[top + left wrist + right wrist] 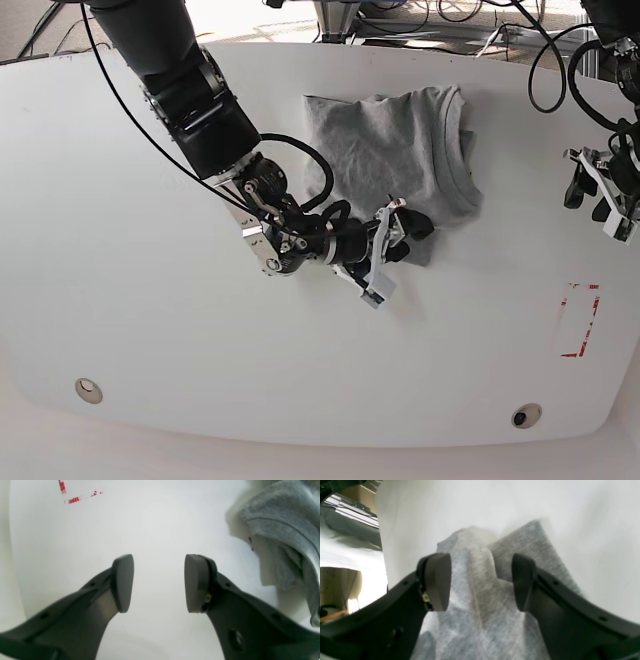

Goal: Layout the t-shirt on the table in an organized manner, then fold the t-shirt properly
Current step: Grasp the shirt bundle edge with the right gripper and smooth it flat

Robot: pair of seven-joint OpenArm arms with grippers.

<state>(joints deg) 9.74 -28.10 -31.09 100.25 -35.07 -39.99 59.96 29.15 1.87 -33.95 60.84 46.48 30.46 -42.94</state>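
My right gripper (481, 582) hangs half-open, gripping nothing, astride a ridge of the crumpled heather-grey cotton t-shirt (400, 150) mid-table; closing may pinch both layers. Left gripper (158, 583) idles open and unladen over the white table (155, 520).

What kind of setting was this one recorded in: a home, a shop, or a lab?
Most likely a robotics lab or workshop. A large white table bears a red dashed rectangle mark and a grey t-shirt, loose cables trail behind its far edge, and two robot arms work over it.
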